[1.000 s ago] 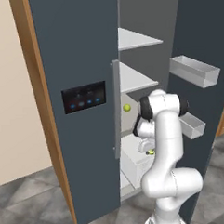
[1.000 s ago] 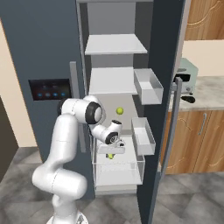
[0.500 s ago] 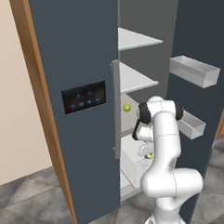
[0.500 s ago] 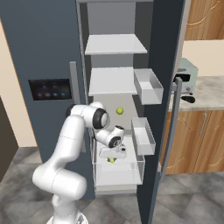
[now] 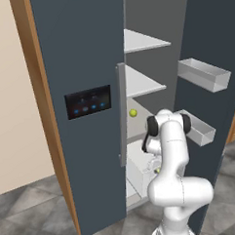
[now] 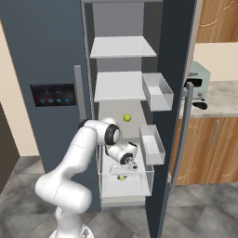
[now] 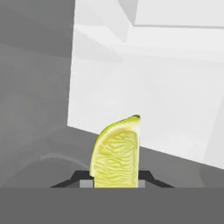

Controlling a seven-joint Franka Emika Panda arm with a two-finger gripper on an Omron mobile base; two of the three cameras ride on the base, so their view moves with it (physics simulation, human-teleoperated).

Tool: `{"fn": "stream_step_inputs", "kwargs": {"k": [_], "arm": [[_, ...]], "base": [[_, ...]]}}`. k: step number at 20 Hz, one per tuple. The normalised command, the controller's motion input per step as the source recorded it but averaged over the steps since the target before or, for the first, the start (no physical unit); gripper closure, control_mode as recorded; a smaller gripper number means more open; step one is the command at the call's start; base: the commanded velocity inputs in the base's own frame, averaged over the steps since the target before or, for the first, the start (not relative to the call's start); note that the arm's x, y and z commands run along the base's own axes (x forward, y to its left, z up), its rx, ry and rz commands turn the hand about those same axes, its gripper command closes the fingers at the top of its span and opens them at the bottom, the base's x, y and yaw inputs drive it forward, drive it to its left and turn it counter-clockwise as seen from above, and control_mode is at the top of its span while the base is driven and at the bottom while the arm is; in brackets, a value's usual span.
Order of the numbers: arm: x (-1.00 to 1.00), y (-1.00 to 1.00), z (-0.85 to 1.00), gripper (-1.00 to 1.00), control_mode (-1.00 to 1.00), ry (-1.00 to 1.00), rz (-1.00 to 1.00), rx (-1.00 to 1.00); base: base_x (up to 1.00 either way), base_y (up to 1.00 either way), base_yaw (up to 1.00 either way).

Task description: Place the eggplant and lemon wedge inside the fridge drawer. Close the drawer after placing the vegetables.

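My gripper [image 6: 122, 173] reaches down into the open fridge drawer [image 6: 125, 188], a white box pulled out at the fridge's bottom. It is shut on the lemon wedge [image 6: 122, 177], a small yellow-green spot at its tips. In the hand view the lemon wedge [image 7: 117, 155] stands upright between my fingertips [image 7: 81, 176], with the drawer's white inner wall [image 7: 153, 87] behind it. From the left base view my arm covers most of the drawer [image 5: 136, 162]; a yellow speck of lemon wedge [image 5: 156, 170] shows beside the wrist. The eggplant lies dark on the counter beside the appliance.
A round yellow-green ball [image 6: 127, 118] rests on the fridge floor above the drawer. Two translucent door bins [image 6: 157, 90] [image 6: 151, 144] hang on the open right door, close to my arm. Flat white shelves [image 6: 123, 46] sit higher. A counter with an appliance [image 6: 197, 86] is at right.
My hand has gone lower with the lemon wedge, from above the drawer's rim down inside the drawer. The elbow has dropped with it.
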Motion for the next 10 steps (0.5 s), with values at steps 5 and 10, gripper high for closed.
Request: {"fn": "stream_step_inputs", "kwargs": {"k": [5,10], "arm": [[-0.27,-0.15,-0.09,1.00,-1.00,0.07,0.00,0.01],[-0.34,-0.13,0.00,1.00,-1.00,0.11,0.00,0.00]], "base": [[0.00,0.00,0.00],[0.00,0.00,0.00]]}}
